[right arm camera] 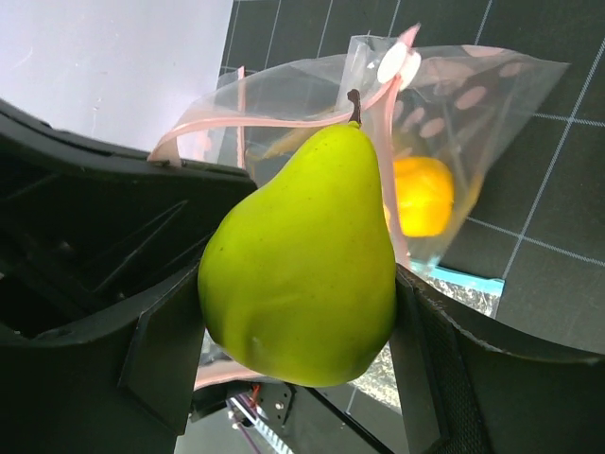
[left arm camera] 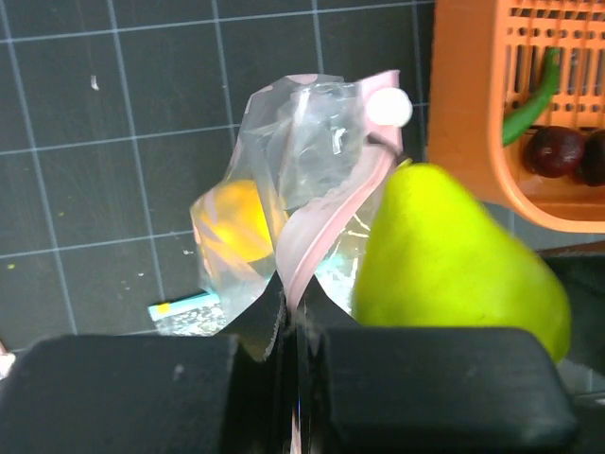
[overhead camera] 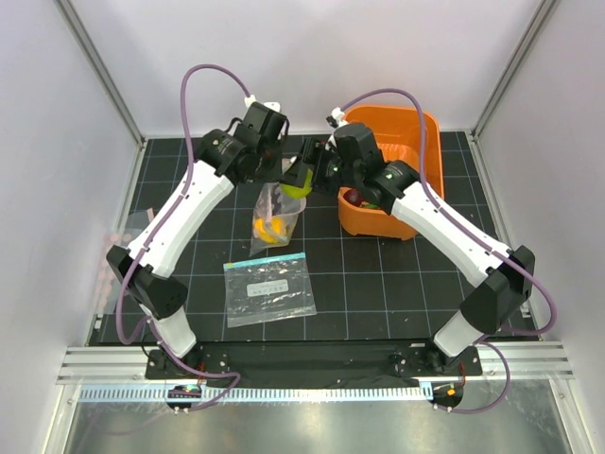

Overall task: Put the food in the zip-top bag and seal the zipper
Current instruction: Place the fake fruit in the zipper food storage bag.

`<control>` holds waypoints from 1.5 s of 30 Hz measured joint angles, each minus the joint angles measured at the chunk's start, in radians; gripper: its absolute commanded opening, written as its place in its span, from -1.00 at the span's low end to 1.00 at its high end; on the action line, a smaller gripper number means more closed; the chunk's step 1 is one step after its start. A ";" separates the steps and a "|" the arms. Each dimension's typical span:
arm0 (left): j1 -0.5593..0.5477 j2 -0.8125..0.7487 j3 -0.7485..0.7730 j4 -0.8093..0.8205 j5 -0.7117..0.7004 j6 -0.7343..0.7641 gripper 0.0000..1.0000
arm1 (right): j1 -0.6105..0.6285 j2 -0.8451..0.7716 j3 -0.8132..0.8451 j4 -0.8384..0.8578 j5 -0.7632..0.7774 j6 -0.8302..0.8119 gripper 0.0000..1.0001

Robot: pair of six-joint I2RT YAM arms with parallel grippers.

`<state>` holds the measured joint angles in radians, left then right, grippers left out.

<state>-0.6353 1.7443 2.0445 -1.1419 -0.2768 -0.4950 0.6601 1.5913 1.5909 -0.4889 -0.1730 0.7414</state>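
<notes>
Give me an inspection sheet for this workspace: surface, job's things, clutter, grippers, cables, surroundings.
Surface: black gridded mat, small pale specks.
Job's things: zip-top bag held up, pink zipper open; yellow piece inside; green pear at the mouth, not in; maroon piece and green chili in the orange basket.
Clutter: teal-strip bag lying flat on the mat.
Grippers: left gripper shut on the bag's zipper edge; right gripper shut on the pear.
Cables: purple cables loop above both arms, clear of the bag.
Surroundings: white walls; metal rail at near edge.
</notes>
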 measured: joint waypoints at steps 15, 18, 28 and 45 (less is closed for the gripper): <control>0.048 0.006 0.077 -0.010 0.209 -0.146 -0.94 | 0.075 -0.006 0.013 -0.058 0.119 -0.132 -0.02; 0.061 0.006 0.067 0.006 0.237 -0.161 -0.94 | 0.086 -0.013 0.013 -0.060 0.132 -0.157 0.00; 0.099 0.006 0.055 0.016 0.304 -0.184 -0.94 | 0.146 -0.016 0.013 -0.059 0.157 -0.249 0.31; 0.130 0.006 0.055 0.054 0.401 -0.227 -0.94 | 0.174 -0.016 0.077 -0.119 0.212 -0.274 0.64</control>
<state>-0.5049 1.7504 2.0991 -1.0878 0.1238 -0.7219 0.8341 1.5757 1.6676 -0.6083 0.0395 0.4671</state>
